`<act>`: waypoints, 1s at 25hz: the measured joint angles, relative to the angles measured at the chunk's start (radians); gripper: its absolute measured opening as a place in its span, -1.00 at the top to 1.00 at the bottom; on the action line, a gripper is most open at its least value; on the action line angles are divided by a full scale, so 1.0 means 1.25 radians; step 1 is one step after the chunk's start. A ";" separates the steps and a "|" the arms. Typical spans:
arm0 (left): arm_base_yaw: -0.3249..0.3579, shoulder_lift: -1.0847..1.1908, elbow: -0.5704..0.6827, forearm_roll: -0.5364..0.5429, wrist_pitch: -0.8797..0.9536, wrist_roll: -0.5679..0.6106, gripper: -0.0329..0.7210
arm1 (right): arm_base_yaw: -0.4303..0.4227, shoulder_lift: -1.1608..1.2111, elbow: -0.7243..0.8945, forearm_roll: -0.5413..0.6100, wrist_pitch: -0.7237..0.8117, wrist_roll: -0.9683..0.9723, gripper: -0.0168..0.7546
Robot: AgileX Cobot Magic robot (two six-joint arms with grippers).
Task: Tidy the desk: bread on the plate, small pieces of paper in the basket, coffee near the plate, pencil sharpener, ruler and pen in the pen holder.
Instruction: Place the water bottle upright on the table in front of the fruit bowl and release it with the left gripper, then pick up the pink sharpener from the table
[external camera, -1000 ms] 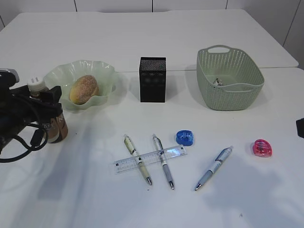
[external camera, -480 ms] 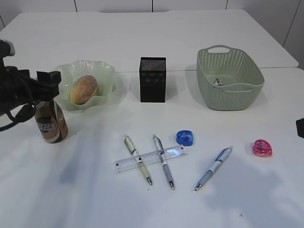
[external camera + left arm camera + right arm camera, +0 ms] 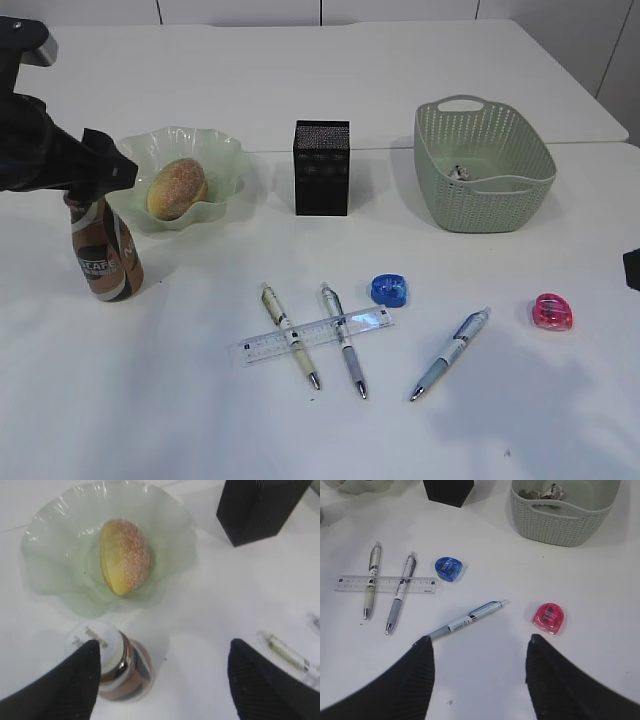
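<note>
The brown coffee bottle [image 3: 106,256] stands upright just left of the pale green plate [image 3: 222,150], which holds the bread [image 3: 177,187]. My left gripper [image 3: 110,168] is open and empty above the bottle; in the left wrist view [image 3: 162,647] the bottle [image 3: 120,667] sits beside its left finger. My right gripper [image 3: 479,641] is open and empty over the table, above a blue-grey pen [image 3: 462,622] and a pink sharpener [image 3: 549,617]. Two pens [image 3: 290,335] [image 3: 343,340] lie across a clear ruler [image 3: 370,320], with a blue sharpener [image 3: 389,290] next to it.
The black pen holder [image 3: 321,167] stands at the middle back. The green basket [image 3: 483,190] at the back right holds crumpled paper [image 3: 458,172]. A black part of the right arm [image 3: 632,268] shows at the right edge.
My left gripper has risen from around the coffee bottle to above it. The bottle stays standing beside the plate. Nothing else has moved.
</note>
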 joint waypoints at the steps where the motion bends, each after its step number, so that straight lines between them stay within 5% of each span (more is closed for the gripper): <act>1: 0.000 -0.008 -0.016 0.014 0.054 0.000 -0.58 | 0.000 0.000 0.000 0.000 0.000 0.000 -0.24; 12: 0.000 -0.046 -0.066 0.047 0.527 0.002 -0.52 | 0.000 0.000 0.000 0.003 0.000 0.000 -0.24; 25: 0.000 -0.046 -0.055 -0.036 0.609 0.002 -0.28 | 0.000 0.000 0.000 0.027 0.012 -0.001 -0.24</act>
